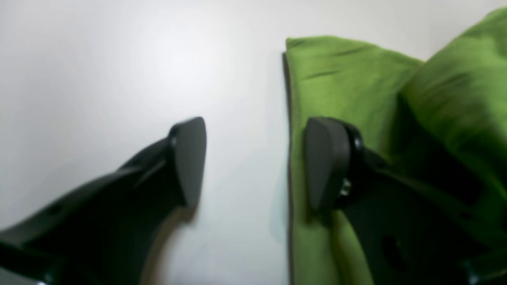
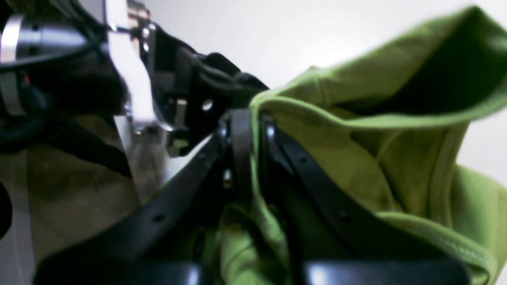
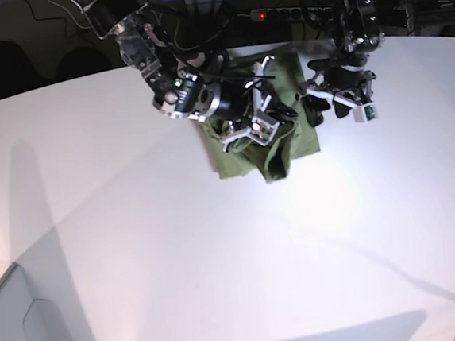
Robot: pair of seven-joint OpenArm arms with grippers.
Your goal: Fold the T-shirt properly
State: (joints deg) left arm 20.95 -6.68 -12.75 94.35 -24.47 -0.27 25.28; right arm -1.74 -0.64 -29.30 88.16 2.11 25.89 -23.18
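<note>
Robotics lab setup: white counter [image 3: 219, 259] filling frame, green T-shirt on it under two robot arms, dark background along top edge, cables and power strip with red light [image 3: 273, 13] top centre.

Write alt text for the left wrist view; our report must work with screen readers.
The open left tool hovers at the straight edge of the green T-shirt, one finger over the white table, the other over the cloth. To the right, the fabric rises in a fold.

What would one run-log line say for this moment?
right end effector: shut on T-shirt, lifted | left end effector: open at shirt edge | table: white
</note>
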